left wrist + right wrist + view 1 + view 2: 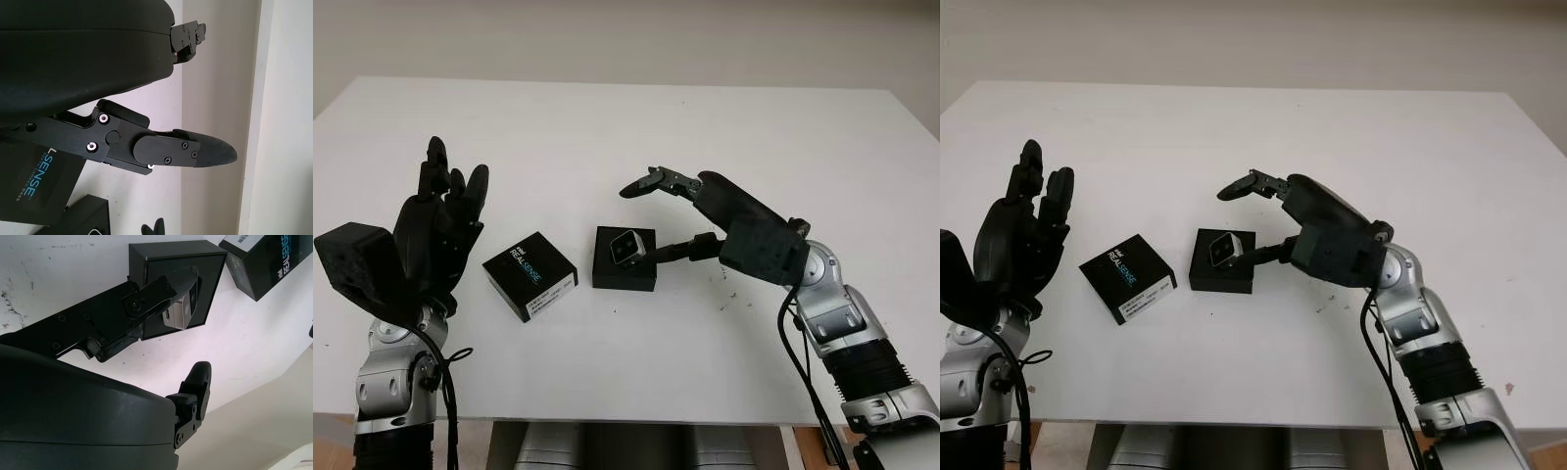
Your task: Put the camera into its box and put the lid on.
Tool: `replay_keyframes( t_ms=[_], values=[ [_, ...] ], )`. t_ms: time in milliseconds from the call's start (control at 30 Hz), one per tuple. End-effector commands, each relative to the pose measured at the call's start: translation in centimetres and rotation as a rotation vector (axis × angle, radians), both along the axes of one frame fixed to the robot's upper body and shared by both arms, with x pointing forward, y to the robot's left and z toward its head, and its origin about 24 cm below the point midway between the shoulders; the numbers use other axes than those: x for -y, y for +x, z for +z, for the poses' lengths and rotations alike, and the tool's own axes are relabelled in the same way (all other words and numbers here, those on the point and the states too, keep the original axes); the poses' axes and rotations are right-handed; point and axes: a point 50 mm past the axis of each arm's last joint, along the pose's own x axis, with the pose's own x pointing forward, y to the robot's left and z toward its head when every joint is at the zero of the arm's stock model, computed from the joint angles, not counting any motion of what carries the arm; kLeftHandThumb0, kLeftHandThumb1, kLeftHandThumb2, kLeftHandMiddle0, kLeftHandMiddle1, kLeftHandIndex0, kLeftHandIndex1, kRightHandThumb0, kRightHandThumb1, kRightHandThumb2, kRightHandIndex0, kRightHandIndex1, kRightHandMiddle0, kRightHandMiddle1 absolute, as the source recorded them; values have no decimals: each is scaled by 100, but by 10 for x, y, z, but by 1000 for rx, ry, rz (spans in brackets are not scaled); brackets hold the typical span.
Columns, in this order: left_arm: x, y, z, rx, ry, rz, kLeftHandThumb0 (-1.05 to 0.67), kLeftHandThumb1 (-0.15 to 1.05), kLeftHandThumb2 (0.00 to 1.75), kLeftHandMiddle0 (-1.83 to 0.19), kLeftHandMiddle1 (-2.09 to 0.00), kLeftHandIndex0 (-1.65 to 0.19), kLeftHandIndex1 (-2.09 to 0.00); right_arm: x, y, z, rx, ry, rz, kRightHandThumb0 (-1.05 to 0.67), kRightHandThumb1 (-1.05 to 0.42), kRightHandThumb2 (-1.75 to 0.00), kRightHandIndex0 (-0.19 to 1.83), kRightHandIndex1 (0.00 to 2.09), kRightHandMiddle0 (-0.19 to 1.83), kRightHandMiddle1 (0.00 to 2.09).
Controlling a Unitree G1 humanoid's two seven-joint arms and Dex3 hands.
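Reaching in from the lower right, the right hand [658, 217] holds nothing, one finger touching the silver camera [626, 249] seated in its open box [625, 259] at centre frame. Left of it lies the lid [530, 275] on the tabletop [607, 127]; the left hand [438, 230] stands upright, open, at far left.

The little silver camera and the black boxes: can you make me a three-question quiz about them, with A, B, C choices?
1. Where is the silver camera?
A. in the open black box
B. on the lid
C. in the left hand

2. How many black box parts lie on the table?
A. one
B. two
C. four

3. Is the lid on the box?
A. yes
B. no, it lies beside it
C. no, the left hand holds it

Answers:
1 A, the camera sits in the box, with a right hand finger by it.
2 B, just box and printed lid.
3 B, the lid lies apart; the left hand is raised, open.
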Motion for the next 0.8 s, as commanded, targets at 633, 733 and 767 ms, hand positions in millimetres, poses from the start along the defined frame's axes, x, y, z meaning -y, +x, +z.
replay_keyframes(
  t_ms=[633,733,767],
  values=[
    [-2,-3,2,16,4,-4,-69,105,30,19,-1,19,-4,-5,3,-15,39,-2,-22,-56,-83,-6,25,8,36,92],
    [-2,-5,1,12,-6,-1,-69,105,29,19,-1,19,-4,-5,3,-16,41,5,-23,-57,-83,-6,26,8,38,95],
    [-2,-5,1,11,-8,2,-69,105,29,19,-2,19,-4,-6,3,-17,43,4,-21,-56,-83,-6,26,8,38,96]
  ],
)
